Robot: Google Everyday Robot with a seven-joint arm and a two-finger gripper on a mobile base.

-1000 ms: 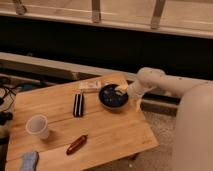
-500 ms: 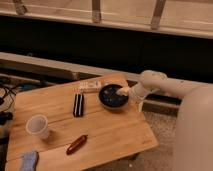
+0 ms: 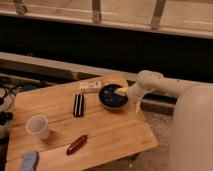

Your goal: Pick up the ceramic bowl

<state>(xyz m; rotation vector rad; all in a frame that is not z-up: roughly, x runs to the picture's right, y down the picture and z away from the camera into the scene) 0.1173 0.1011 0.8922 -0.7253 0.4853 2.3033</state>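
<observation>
The ceramic bowl (image 3: pixel 111 96) is round, dark and glossy and sits on the wooden table (image 3: pixel 110 135) near its far right corner. My gripper (image 3: pixel 123 92) reaches in from the right on a white arm (image 3: pixel 165 87) and sits at the bowl's right rim, over the inside edge. The bowl rests on the table.
A white cup (image 3: pixel 38 126) stands at the front left. A black flat object (image 3: pixel 78 104) lies mid-table, a white packet (image 3: pixel 90 86) left of the bowl, a red-brown oblong item (image 3: pixel 77 144) near the front, and a blue cloth (image 3: pixel 29 161) at the front left corner. Cables (image 3: pixel 7 92) hang at the left.
The arm has shifted slightly at the bowl's right rim. The bowl and the other objects have not moved.
</observation>
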